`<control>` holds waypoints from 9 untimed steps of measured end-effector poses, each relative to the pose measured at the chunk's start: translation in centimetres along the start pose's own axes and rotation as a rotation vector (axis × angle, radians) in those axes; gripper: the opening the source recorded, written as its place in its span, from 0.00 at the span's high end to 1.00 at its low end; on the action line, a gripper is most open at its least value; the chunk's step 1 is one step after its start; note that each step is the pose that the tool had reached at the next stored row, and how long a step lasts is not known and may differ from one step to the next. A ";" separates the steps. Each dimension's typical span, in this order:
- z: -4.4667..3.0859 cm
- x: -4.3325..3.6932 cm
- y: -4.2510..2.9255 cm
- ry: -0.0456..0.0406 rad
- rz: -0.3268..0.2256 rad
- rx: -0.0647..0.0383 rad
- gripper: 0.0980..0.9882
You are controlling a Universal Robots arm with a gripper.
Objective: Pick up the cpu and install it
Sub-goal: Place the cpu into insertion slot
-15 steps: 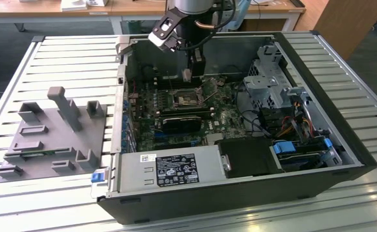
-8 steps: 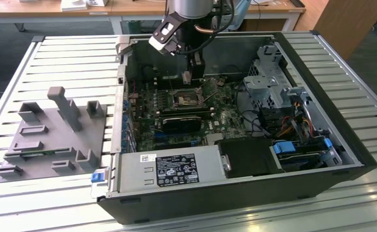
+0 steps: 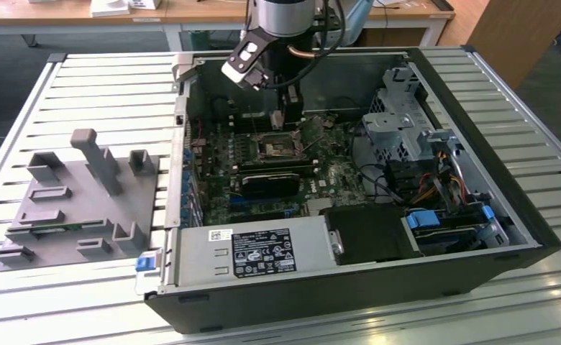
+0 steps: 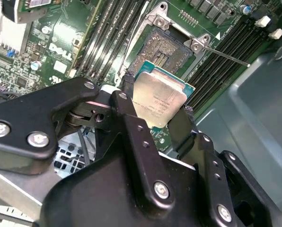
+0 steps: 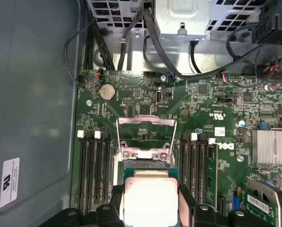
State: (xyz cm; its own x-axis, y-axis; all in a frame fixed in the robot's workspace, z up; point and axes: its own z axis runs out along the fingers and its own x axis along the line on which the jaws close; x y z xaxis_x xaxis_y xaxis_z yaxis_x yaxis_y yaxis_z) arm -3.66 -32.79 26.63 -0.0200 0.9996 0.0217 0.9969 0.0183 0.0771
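Gripper (image 3: 290, 123) pinching the cpu (image 4: 161, 97) inside the open computer case (image 3: 357, 295).
Its jaws clamp the cpu by two opposite edges, holding it over the open socket (image 5: 145, 135) near the middle of the motherboard (image 5: 212, 104).

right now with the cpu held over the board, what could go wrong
The end effector grips the cpu by two edges alone, so it might slip or tilt. The open socket has bare contacts; a skewed descent could bend them. The load plate stands open nearby and could catch the cpu.
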 end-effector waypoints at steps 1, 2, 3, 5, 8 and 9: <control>0.14 0.04 -0.05 -0.0002 0.000 0.000 0.50; 0.28 0.07 -0.11 -0.0001 0.000 0.000 0.50; 0.40 0.11 -0.15 0.0000 0.000 0.000 0.50; 0.60 0.16 -0.18 -0.0001 0.000 0.000 0.50; 0.87 0.17 -0.20 -0.0005 0.000 0.000 0.50; 0.98 0.18 -0.22 -0.0007 0.000 0.000 0.50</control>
State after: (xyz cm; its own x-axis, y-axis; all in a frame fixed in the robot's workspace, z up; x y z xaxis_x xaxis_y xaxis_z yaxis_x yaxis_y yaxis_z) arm -3.81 -32.59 25.64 -0.0198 0.9996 0.0211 0.9968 0.0181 0.0772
